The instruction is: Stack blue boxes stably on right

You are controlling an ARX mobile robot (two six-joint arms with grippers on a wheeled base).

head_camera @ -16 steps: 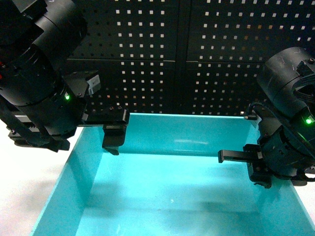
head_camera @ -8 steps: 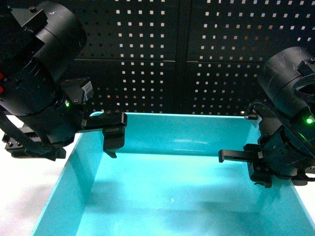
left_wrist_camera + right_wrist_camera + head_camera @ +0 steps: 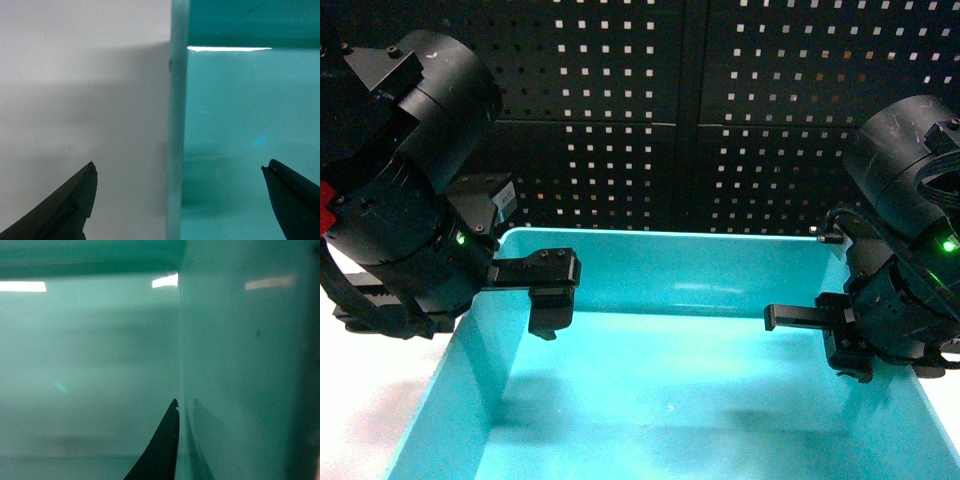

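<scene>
A black pegboard wall stood behind a white tabletop (image 3: pixel 75 75). The turquoise tub (image 3: pixel 700 400) filled the view from nine to three o'clock. At nine, the left gripper (image 3: pixel 177 200) was spread wide astride the tub's left wall, not clamped. At three, the right gripper (image 3: pixel 172 445) showed one finger against the right wall inside; it was nearly closed. The step looked like gripping both walls; next, closing the left gripper before lifting.

Turquoise tub (image 3: pixel 720 270): one, open-topped. Robot grippers: two, the left gripper (image 3: pixel 548 300) at the tub's left wall and the right gripper (image 3: pixel 810 320) at its right wall. Black pegboard panels (image 3: pixel 620 110): two, behind the tub. White tabletop (image 3: pixel 75 90): one.
</scene>
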